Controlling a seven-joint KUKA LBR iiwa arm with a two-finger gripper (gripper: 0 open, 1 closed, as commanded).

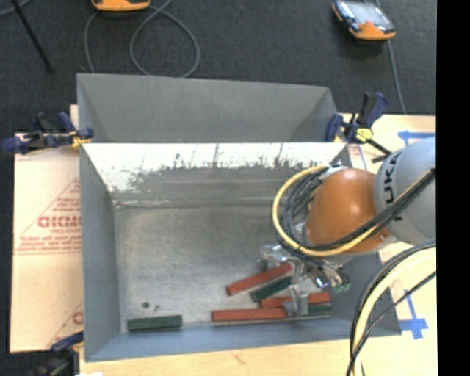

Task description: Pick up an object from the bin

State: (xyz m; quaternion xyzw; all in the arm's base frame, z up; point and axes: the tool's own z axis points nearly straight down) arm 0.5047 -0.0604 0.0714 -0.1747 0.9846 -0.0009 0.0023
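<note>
Foremost, by the grey metal bin's point(99, 257) front wall: dark green flat bar point(154, 322), alone at left; long red flat bar point(248, 316), right. Arm's gripper point(302, 288): over the heap of crossed red and green bars point(257, 283) just beyond; open or closed, cannot tell. Advice: settle on one bar, square across its width

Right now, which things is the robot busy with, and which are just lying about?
Job: gripper; grey bin; the tilted red bar, dark green bar and long red bar nearest the gripper.

Lying about: lone green bar in the bin's bottom-left corner; orange gadget on the floor outside.
</note>
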